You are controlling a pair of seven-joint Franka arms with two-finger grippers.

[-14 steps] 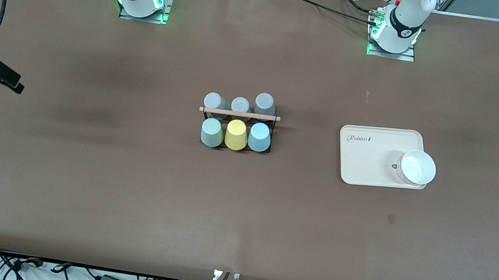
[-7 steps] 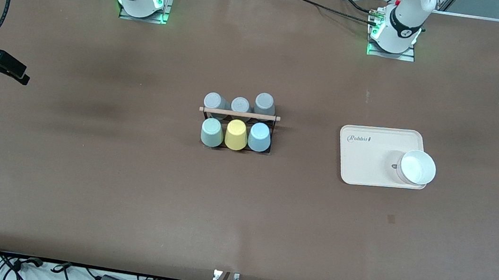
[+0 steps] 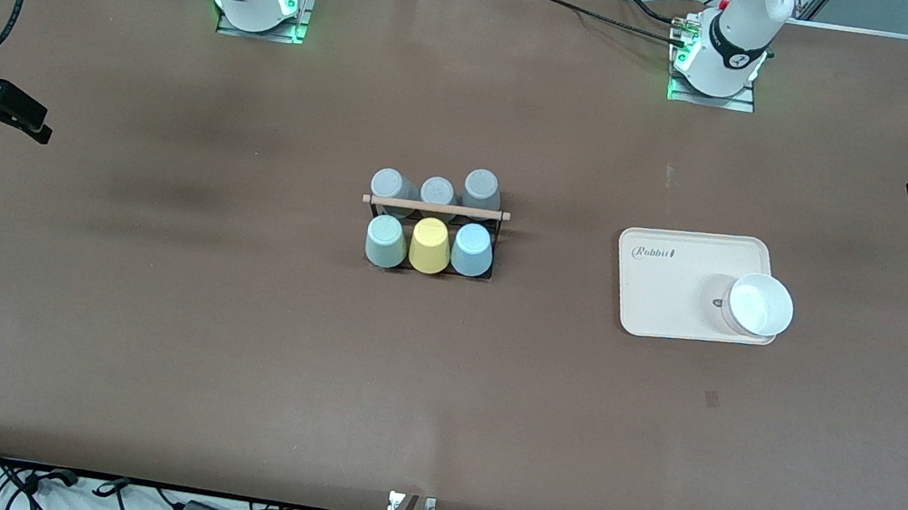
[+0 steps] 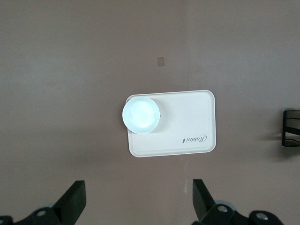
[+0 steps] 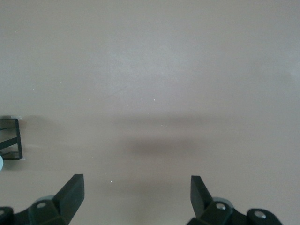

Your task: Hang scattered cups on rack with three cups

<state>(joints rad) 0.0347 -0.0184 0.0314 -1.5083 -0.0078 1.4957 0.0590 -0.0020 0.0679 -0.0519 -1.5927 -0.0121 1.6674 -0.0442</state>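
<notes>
— Brown covering is spread over the whole table (image 3: 236, 332). What is seen at its middle?

— The rack (image 3: 435, 208), a black wire frame with a wooden rod along its top, is set there. On its row nearer the front camera three upturned cups are hung: the pale mint green cup (image 3: 385, 241) toward the right arm's end, the yellow cup (image 3: 430, 245) in the middle, and the light blue cup (image 3: 472, 249) toward the left arm's end. Three grey cups (image 3: 437, 190) are hung on the row farther from the camera.

— And toward the left arm's end?

— A cream tray (image 3: 676, 278) is laid flat well apart from the rack, and a white bowl (image 3: 758, 305) is set on the tray's corner.

— How are the claws placed?

— The left claw (image 4: 138, 201) is held high over the table's end past the tray, its fingers spread wide with nothing between them. The right claw (image 5: 136, 197) is held over bare table at the right arm's end, likewise spread and empty.
</notes>
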